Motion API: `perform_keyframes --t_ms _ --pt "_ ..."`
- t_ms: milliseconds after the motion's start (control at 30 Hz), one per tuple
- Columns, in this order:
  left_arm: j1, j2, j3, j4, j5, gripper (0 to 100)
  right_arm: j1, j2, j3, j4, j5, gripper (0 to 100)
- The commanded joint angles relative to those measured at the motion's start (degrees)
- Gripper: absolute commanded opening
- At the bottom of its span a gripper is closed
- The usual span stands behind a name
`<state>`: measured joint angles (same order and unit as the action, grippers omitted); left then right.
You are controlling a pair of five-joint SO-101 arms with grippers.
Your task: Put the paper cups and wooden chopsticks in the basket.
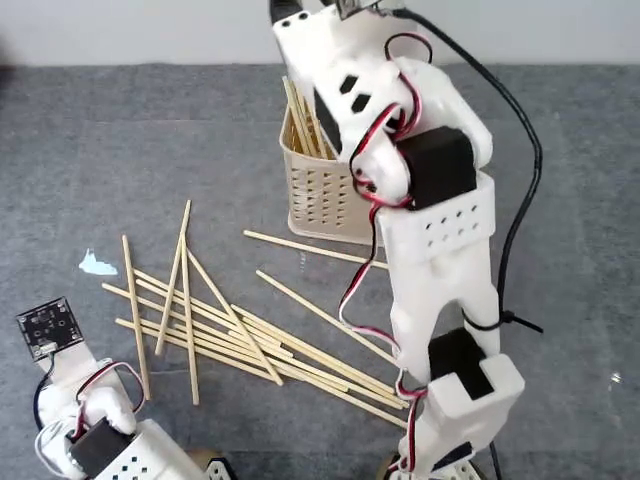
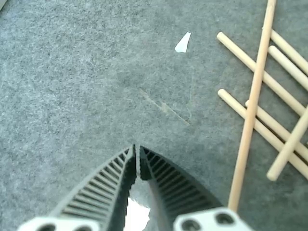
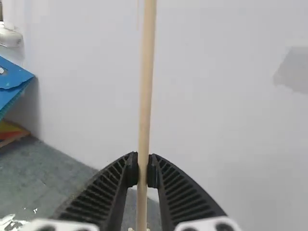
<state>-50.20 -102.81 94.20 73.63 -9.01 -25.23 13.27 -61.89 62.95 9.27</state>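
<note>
The right tool (image 3: 142, 175) has its ribbed fingers squeezed in on a single wooden chopstick (image 3: 146, 72), pinching it partway along, and the stick stands straight up out of the grip against a white wall. From the high view, the right arm (image 1: 440, 260) stretches up the table with its far end above the basket (image 1: 320, 205), a beige slotted tub standing upright on the grey table (image 1: 100, 150). There's a bundle of chopsticks (image 1: 303, 125) in it, leaning at its left side, tips poking over the rim. In front of the basket the loose pile (image 1: 250, 345) sprawls across the table: plenty of sticks, crossed and overlapping, fanned from the lower left toward the right arm's base. One stray stick (image 1: 315, 250) lies on its own just in front of the basket's foot, apart from the pile. Down at the near left corner sits the left arm (image 1: 90, 420), and the left tool (image 2: 137, 163) is pressed together, fingertips meeting, nothing between them, poised over grey table. Off to one side of it, the ends of several pile sticks (image 2: 269, 96) lie crossed, and a small white scrap (image 2: 183, 43) rests on the table near them.
</note>
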Motion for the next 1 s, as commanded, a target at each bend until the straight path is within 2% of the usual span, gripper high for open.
perform_keyframes --t_ms 0,100,267,567,967 --pt "0.4 0.2 -0.4 -1.0 -0.4 2 2.5 2.0 0.2 -0.9 -2.7 1.1" --pt "0.4 0.2 -0.4 -1.0 -0.4 2 3.3 3.8 0.3 -0.2 -4.0 2.4" --pt "0.4 0.2 -0.4 -1.0 -0.4 2 2.9 4.4 0.1 4.7 -4.1 12.6" --pt "0.4 0.2 -0.4 -1.0 -0.4 2 2.0 1.2 -0.1 8.8 -4.0 11.3" --pt "0.4 0.2 -0.4 -1.0 -0.4 2 -6.5 -1.3 1.5 38.8 -4.0 11.1"
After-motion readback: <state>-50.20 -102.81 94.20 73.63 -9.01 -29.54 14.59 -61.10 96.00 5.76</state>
